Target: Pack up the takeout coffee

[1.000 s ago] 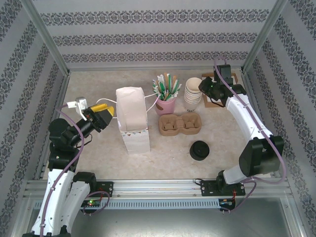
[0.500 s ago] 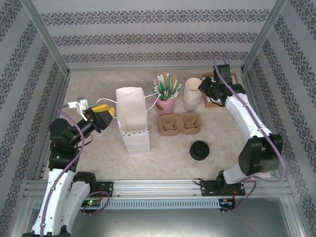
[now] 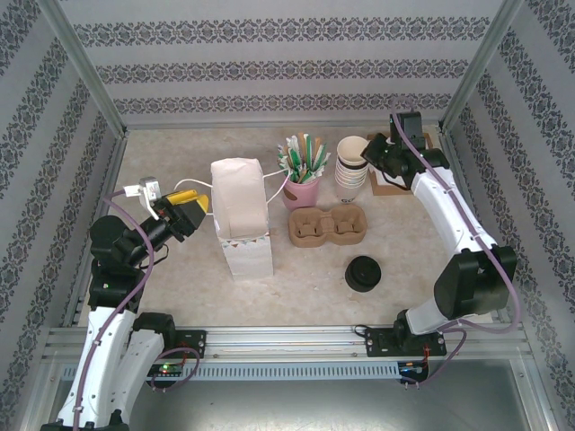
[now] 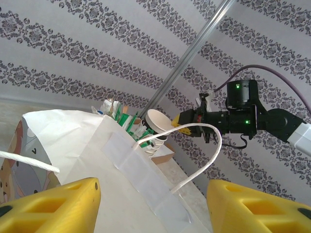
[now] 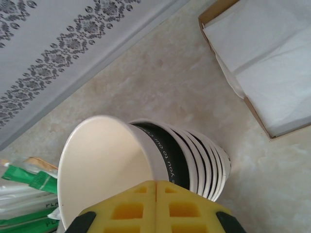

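My left jaws point(image 3: 184, 206) stand wide, just left of the white bag point(image 3: 241, 215). Right of the bag and nearer me sits a black-lidded round point(image 3: 363, 273); whether it is a cup or loose lids I cannot tell. Far right of the bag, my right jaws point(image 5: 156, 190) pinch the rim of the top cream cup point(image 5: 104, 165).

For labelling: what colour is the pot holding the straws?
The pot is pink; top external view shows it best.

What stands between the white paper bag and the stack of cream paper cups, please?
In the top external view, a pink cup of green-and-white packets stands between the bag and the cup stack.
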`<state>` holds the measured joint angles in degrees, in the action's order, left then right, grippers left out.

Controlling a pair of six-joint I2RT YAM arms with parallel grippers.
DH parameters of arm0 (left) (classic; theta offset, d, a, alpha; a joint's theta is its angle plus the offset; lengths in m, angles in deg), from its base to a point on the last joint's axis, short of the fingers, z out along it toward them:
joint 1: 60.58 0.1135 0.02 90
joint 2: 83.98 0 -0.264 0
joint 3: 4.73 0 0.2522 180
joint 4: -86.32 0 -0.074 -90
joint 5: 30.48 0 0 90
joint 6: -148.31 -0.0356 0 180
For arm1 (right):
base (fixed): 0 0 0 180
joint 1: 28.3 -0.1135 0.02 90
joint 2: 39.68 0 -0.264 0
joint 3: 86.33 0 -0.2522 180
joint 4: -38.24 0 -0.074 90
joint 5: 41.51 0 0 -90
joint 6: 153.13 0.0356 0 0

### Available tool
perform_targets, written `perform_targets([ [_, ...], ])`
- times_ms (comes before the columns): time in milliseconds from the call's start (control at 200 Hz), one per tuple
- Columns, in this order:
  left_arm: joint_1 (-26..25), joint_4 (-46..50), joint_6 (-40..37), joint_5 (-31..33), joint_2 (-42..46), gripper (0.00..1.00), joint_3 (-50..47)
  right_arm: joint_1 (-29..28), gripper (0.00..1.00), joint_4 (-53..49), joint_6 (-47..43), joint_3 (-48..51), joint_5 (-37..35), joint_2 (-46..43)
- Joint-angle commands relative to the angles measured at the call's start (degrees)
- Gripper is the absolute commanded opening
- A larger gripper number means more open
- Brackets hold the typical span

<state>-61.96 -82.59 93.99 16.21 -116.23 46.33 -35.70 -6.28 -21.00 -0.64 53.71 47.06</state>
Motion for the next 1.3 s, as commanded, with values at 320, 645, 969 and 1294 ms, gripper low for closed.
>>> perform_targets([
  [320,0.11,-3.89,0.63,-0.85,0.17,0.60,-0.96,-0.29,0.00,-4.60,-0.56,-7.25,2.14,-12.16],
  [645,0.11,-3.65,0.25,-0.72,0.17,0.60,-1.02,-10.76,0.00,-13.51,1.05,-0.75,-0.26,-28.50],
  [969,0.15,-5.09,1.71,-1.49,-0.18,0.60,-1.18,-24.10,0.00,-20.15,9.63,16.70,-6.30,-42.24],
  [1294,0.14,-4.80,1.73,-1.90,-0.78,0.60,-1.01,-35.53,0.00,-11.88,15.89,34.54,-8.75,-41.96],
])
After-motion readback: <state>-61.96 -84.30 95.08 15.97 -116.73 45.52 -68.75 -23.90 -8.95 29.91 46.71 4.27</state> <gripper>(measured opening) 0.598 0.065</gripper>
